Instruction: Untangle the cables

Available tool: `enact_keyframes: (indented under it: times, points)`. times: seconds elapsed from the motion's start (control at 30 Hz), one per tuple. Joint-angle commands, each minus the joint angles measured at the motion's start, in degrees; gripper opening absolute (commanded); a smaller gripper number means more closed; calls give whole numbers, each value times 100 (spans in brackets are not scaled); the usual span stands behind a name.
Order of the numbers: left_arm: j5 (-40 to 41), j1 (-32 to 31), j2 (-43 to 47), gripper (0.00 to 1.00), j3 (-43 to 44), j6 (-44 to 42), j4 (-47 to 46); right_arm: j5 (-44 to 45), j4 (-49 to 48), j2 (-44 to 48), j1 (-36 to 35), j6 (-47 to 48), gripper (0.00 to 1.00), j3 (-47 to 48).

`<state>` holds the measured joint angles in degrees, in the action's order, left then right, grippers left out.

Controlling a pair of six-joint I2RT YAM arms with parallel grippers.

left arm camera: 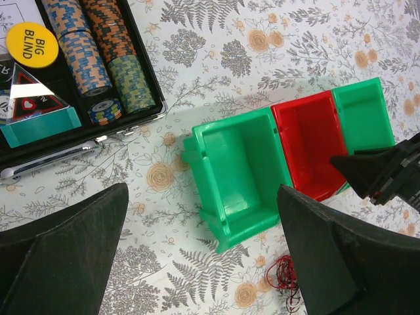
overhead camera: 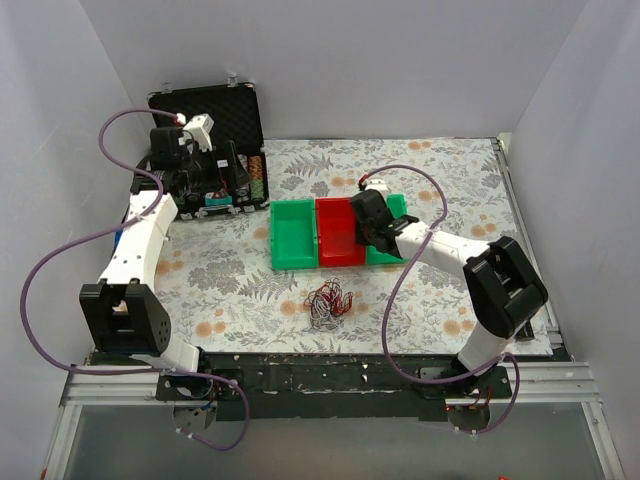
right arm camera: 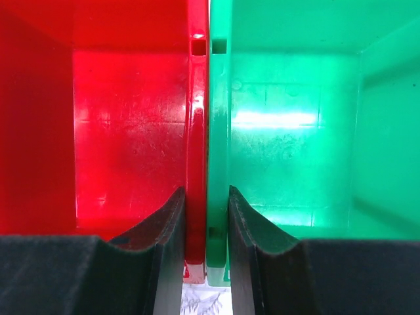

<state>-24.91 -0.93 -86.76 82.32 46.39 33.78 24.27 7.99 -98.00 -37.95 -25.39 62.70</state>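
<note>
Three small bins are set side by side in the middle of the top view: a left green bin [overhead camera: 295,235], a red bin [overhead camera: 335,225] and a right green bin [overhead camera: 399,206]. Only bare, shiny bottoms are seen inside them. A black case [overhead camera: 205,110] is laid open at the upper left of that view. It is filled with rows of poker chips [left arm camera: 82,52], a yellow disc [left arm camera: 32,44] marked BIG BLIND and a teal box [left arm camera: 39,125]. The cables [overhead camera: 330,302] are found on the flowery cloth [overhead camera: 250,290], lower in the frame than the red bin and apart from all three bins. They are bunched in one small tangle of red, white and black. The clump is nearly round, a bit wider than tall, so no pointing way can be told. In the left wrist view part of it is seen at the bottom edge, right of the middle. The left gripper [left arm camera: 202,190] is spread wide, and the left green bin is seen between its fingers. The right gripper [right arm camera: 207,200] is set where the red bin and the right green bin meet. Its jaws are clenched on the two touching walls, with one finger inside each bin.
</note>
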Motion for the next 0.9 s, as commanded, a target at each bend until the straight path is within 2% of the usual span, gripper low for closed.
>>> enact_keyframes:
  times: [0.0, 0.23, 0.4, 0.5, 0.6, 0.63, 0.77, 0.87]
  points:
    - [-164, 5, 458, 98, -181, -121, -38, -107, 343, 360, -194, -379, 3, -231]
    - [-664, -56, 923, 98, -541, -393, -38, -81, 580, -52, -713, -791, 1, 250]
    - [-630, -363, 1240, 98, -814, -701, 49, -107, 800, -404, -880, -1003, 3, 778]
    - [-551, -705, 1346, 98, -981, -921, 181, -46, 801, -238, -889, -1021, 21, 832]
    - [-471, -1154, 1425, 98, -1192, -1097, 261, 69, 722, 226, -889, -846, 47, 674]
    - [-480, -1294, 1451, 98, -1262, -1123, 278, 86, 687, 454, -889, -810, 52, 578]
    - [-498, -1778, 1469, 98, -1491, -1299, 261, -193, 240, 1614, -889, -600, 65, -115]
    - [-515, -2060, 1478, 98, -1666, -1396, 243, -694, -322, 2537, -898, -389, 66, -967]
